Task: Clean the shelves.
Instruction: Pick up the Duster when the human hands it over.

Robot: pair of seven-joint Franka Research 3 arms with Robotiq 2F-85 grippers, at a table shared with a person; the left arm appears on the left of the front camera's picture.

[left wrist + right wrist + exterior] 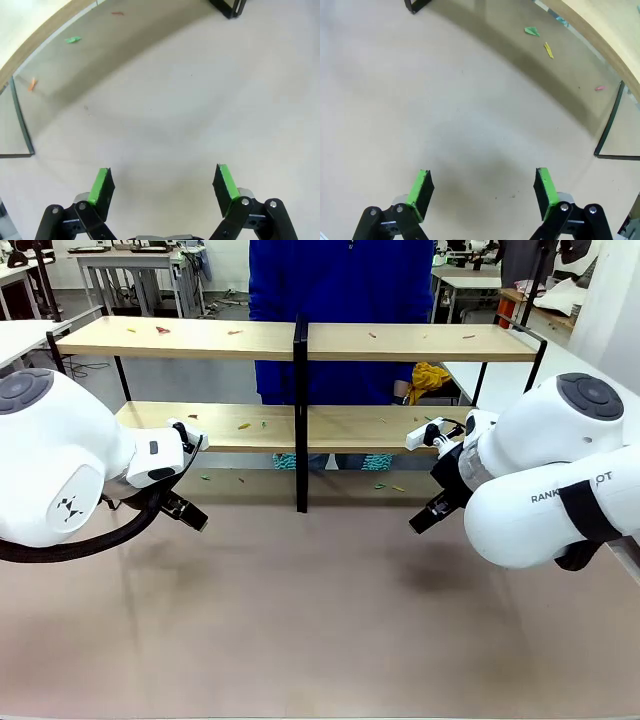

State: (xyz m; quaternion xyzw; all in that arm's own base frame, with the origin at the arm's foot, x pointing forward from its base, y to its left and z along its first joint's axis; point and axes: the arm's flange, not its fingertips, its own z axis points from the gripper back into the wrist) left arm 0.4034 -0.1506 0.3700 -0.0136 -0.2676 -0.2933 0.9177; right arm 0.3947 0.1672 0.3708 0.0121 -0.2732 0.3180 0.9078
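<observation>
The shelves [200, 338], a two-tier rack of long light-wood boards in a thin black frame with a central black post, are seen across the far part of the beige tabletop [320, 630], before a person in blue [340, 280]. Small coloured scraps [244, 425] are scattered on both boards. The left gripper [165, 180] and right gripper [484, 182] are shown over bare tabletop, jaws spread wide, nothing between them.

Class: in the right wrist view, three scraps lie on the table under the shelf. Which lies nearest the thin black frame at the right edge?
The pink scrap; the green scrap and yellow scrap lie side by side, farther from that frame.
</observation>
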